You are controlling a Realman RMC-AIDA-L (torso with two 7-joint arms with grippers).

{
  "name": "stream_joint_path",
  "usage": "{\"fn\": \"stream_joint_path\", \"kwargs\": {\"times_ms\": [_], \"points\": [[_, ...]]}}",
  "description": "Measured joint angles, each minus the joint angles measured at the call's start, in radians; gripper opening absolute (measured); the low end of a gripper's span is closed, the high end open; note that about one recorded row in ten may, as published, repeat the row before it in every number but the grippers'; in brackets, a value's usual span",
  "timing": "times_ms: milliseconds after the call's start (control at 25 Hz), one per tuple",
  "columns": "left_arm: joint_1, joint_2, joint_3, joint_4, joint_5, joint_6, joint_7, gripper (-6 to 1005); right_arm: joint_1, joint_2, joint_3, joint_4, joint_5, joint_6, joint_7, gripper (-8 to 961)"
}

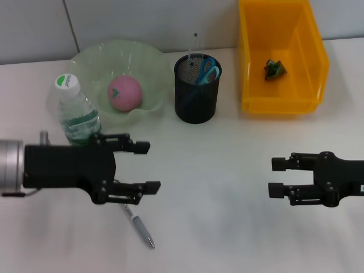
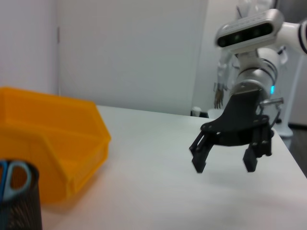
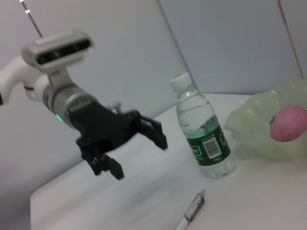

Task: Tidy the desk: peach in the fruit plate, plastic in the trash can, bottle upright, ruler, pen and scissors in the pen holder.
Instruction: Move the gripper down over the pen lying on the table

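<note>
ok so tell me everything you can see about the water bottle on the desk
The water bottle is clear plastic with a white screw cap and a green-and-white label around its middle; the right wrist view shows a barcode on the label. It stands upright on the white table, right beside the pale green fruit plate, with the open left gripper just in front of it, not holding it. Whether bottle and plate touch is unclear, as is how full it is.
</note>
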Motion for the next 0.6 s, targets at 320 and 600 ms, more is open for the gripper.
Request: {"fn": "stream_joint_path", "kwargs": {"times_ms": [320,600], "points": [[-0.072,-0.039,-0.018,0.275,0.270,0.103,0.039,787,0.009,-0.011,-0.008,0.007,-0.008,0.002,0.063,760],[-0.107,-0.075,0.071,0.423,0.466,0.138,0.137,786,0.055,-0.039,-0.008,0.004,-0.085,-0.008,0.132,759]]}}
